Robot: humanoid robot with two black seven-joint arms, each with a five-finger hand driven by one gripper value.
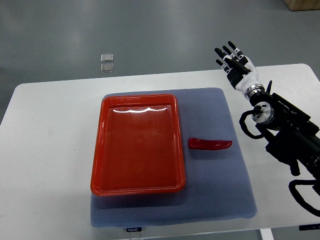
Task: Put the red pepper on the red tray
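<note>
On the blue-grey mat (220, 190), the glossy red pepper (210, 144) lies just right of the red plastic tray (97, 150) (not touching). Right hand (237, 63) hovers well apart, fingers spread, holding nothing.

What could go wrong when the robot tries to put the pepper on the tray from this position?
The red pepper lies flat on the blue mat, so the fingers may slide over it. It lies close beside the red tray, whose raised rim it could catch on. The right hand, open, hovers far behind it, so the reach is long.
</note>
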